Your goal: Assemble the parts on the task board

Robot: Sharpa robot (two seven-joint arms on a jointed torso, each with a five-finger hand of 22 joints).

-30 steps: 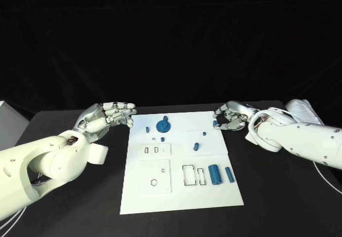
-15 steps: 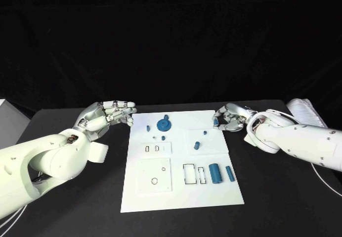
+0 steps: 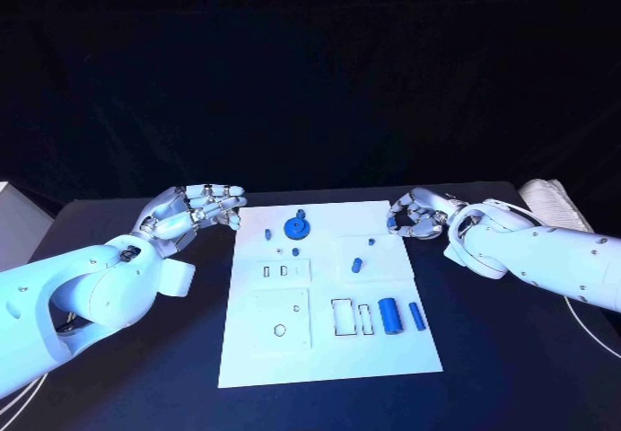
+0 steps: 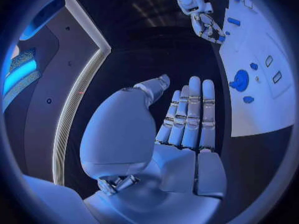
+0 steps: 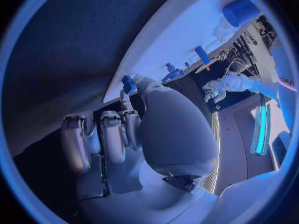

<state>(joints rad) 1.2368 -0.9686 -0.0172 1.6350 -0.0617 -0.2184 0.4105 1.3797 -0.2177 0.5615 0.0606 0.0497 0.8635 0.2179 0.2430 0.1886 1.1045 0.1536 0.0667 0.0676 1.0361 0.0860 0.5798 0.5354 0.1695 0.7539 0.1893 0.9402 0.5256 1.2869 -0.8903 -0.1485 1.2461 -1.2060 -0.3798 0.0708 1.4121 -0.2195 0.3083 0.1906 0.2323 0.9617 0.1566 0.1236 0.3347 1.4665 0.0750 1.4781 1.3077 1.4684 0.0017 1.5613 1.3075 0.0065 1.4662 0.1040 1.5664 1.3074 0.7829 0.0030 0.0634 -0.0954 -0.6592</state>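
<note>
A small blue part [image 5: 128, 83] is pinched in the right hand [image 3: 416, 215] at the white task board's [image 3: 324, 359] 1 o'clock corner; its shape is mostly hidden. The left hand [image 3: 196, 209] is held empty, fingers slightly spread.

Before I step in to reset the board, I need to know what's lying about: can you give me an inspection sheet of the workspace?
Surface: black table, carrying the board.
Job's things: white task board; a blue round disc, two blue cylinders and smaller blue pieces lie on it.
Clutter: white ribbed bundle at the table's right edge.
Hands: left hand beside the board, holding nothing; right hand pinches a small blue part.
Cables: white cable below the right arm.
Surroundings: white box at the left; dark backdrop.
</note>
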